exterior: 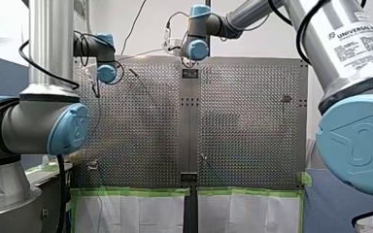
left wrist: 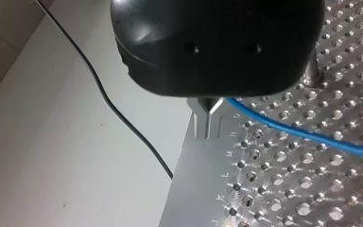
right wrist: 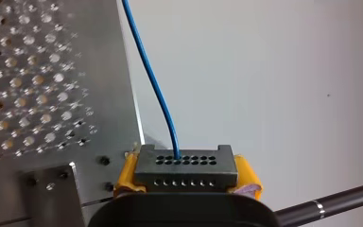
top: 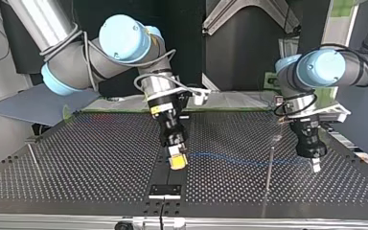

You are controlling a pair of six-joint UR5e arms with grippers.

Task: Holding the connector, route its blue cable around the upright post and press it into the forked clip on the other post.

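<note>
My right end effector point(top: 177, 162) grips the connector point(right wrist: 186, 168) between its yellow pads point(right wrist: 126, 174), low over the middle of the bench point(top: 76, 158); the blue cable point(top: 230, 159) runs from it across the top view, past a thin upright post point(top: 270, 167), to my left end effector point(top: 315, 165); its metal fingers point(left wrist: 203, 120) are pinched on the cable's far end.

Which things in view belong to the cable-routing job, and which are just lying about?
Job: connector in my right gripper, blue cable, my left gripper, thin post by the cable, second post at the top view's left.
Lying about: loose black wire, green tape, blue-grey board.
</note>
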